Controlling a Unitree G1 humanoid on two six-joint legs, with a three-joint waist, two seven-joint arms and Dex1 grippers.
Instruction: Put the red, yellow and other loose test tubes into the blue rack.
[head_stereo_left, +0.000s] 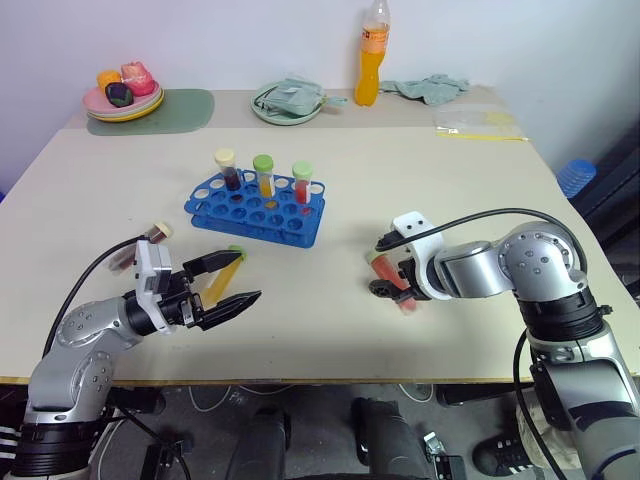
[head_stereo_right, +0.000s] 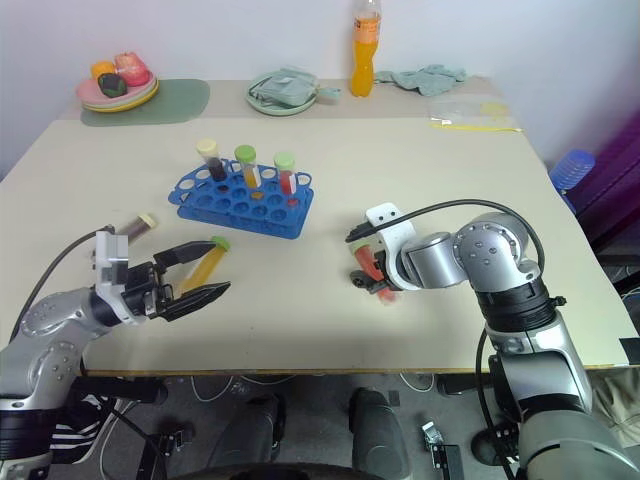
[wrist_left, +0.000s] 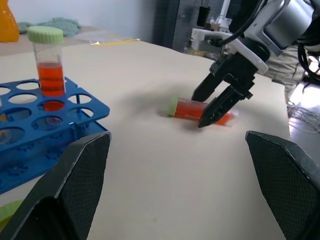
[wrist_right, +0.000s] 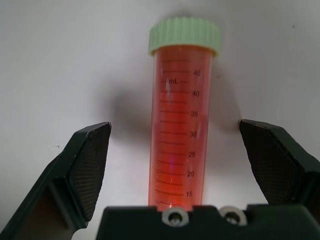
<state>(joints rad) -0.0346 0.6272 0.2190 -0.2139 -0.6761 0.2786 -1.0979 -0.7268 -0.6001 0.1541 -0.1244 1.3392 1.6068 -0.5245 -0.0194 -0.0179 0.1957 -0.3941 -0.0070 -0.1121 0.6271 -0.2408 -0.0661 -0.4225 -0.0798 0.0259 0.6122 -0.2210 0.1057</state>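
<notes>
- Three tubes are standing upright in the back row of the blue rack (head_stereo_left: 256, 209), which is sitting on the bench (head_stereo_left: 420, 180): a dark one with a cream cap (head_stereo_left: 227, 168), a yellow one with a green cap (head_stereo_left: 264, 174) and a red one with a green cap (head_stereo_left: 302, 183).
- Three more tubes are lying loose on the bench.
- The loose red tube (wrist_right: 181, 120), green-capped, is lying flat to the right of the rack, well apart from it.
- The right end effector (wrist_left: 209, 100) is pointing down over this red tube with its two fingers spread wide, one on each side; the right wrist view is showing clear gaps between the pads and the tube.
- The loose yellow tube (head_stereo_left: 225, 273), green-capped, is lying in front of the rack, near its left end.
- The left end effector (head_stereo_left: 232, 279) is hanging level over the bench with its two fingers wide apart, gripping nothing; in the head views the yellow tube is showing between them.
- The loose dark tube (head_stereo_right: 133, 224), cream-capped, is lying further left, just beside the left wrist.
- Along the far edge, one orange bottle (head_stereo_left: 371, 55) is standing, with a stack of plates (head_stereo_left: 124, 102) carrying food on a green mat, a green plate (head_stereo_left: 286, 103) and a green cloth (head_stereo_left: 430, 87).
</notes>
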